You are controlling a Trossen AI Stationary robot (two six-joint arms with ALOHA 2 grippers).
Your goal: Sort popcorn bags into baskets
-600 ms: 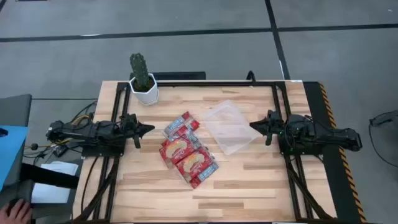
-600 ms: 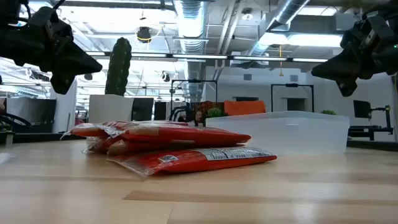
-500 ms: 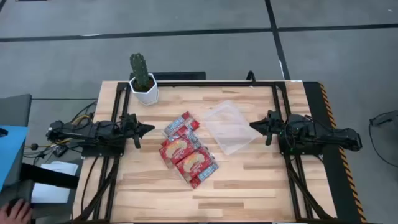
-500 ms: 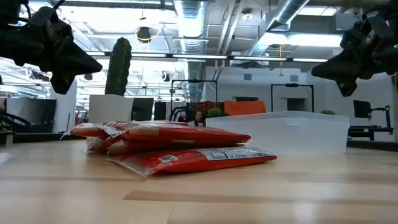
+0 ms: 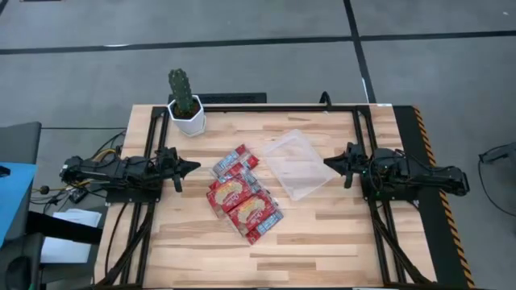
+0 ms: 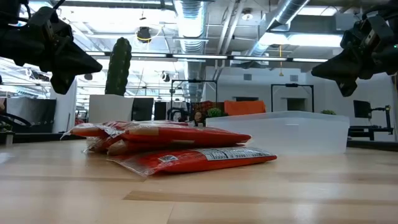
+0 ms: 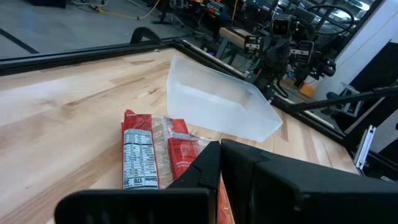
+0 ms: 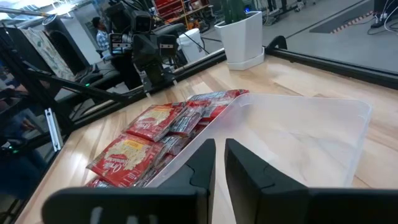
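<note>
Hardly any readable text. Bags [image 7: 152,155] in left wrist view: one shows its back, a white nutrition-style panel with black print, too small to read. Bags [image 8: 134,146] in right wrist view: red front label with white script lettering on one, starts with what looks like "O", rest illegible. Low view: bottom bag [image 6: 193,158] has a small white label with dark print, unreadable. High view: bags [image 5: 242,197] too small for any lettering. Tray [image 5: 298,163] carries no print. Black and orange hazard striping along the table's right edge [image 5: 425,145], no words on it.
</note>
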